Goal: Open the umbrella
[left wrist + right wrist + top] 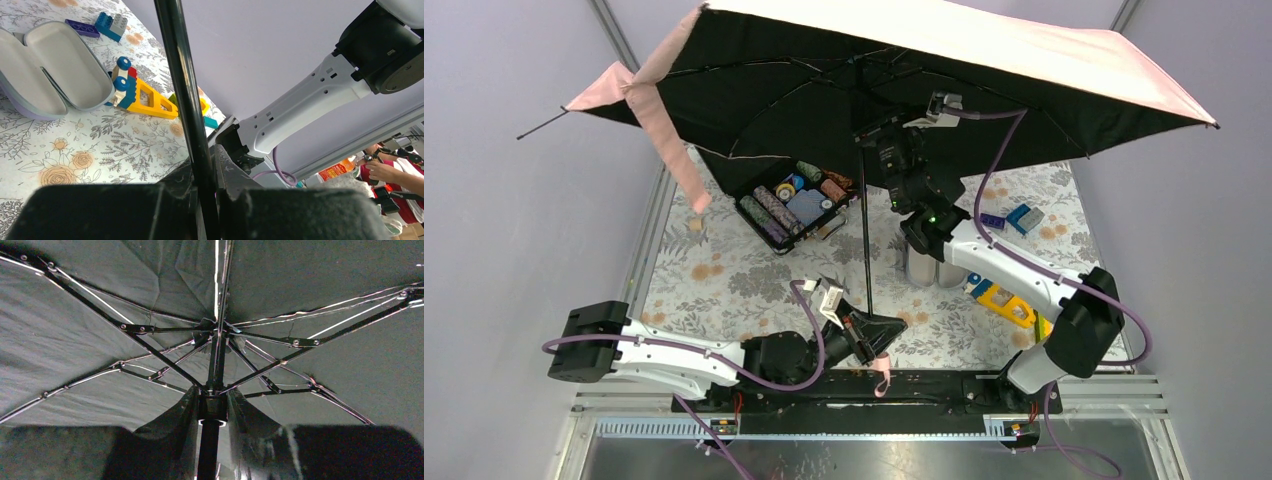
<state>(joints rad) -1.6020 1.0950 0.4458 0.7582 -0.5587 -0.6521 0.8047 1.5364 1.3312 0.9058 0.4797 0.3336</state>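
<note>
The umbrella (1024, 50) is spread wide over the back of the table, pale pink on top and black on its inner side (824, 90). Its thin black shaft (865, 230) runs down to my left gripper (869, 335), which is shut on the shaft (187, 100) just above the pink handle strap (882, 372). The left wrist view shows both fingers (205, 200) pressed against the shaft. My right gripper (879, 150) is high under the canopy, shut on the runner (213, 407) where the ribs (150, 347) fan out. The handle itself shows just below my left gripper.
A black box of rolls (794, 200) sits at the back left under the canopy. An open grey case (55, 70) lies mid-table. A yellow brick toy (1004, 300) and blue bricks (1024, 217) lie on the right. A pink closing strap (674, 150) hangs from the canopy edge.
</note>
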